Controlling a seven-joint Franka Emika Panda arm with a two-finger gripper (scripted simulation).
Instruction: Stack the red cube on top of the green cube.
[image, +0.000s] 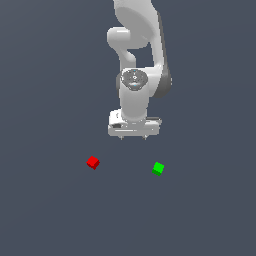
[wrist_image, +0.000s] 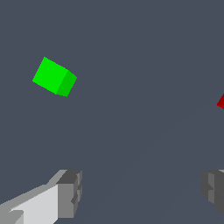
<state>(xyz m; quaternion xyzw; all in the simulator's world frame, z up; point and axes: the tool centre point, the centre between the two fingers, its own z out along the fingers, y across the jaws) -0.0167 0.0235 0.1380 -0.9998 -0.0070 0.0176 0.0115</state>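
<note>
The red cube (image: 93, 162) lies on the dark floor toward the exterior view's left, and the green cube (image: 158, 168) lies toward the exterior view's right, well apart from it. My gripper (image: 133, 137) hangs above the floor between and behind the two cubes, touching neither. Its fingers (wrist_image: 70, 192) are spread wide, so it is open and empty. In the wrist view the green cube (wrist_image: 54, 77) shows whole, while only a corner of the red cube (wrist_image: 222, 102) shows at the picture's edge.
The white arm (image: 137, 60) rises behind the gripper. The floor (image: 50, 100) is a plain dark grey surface with nothing else on it in view.
</note>
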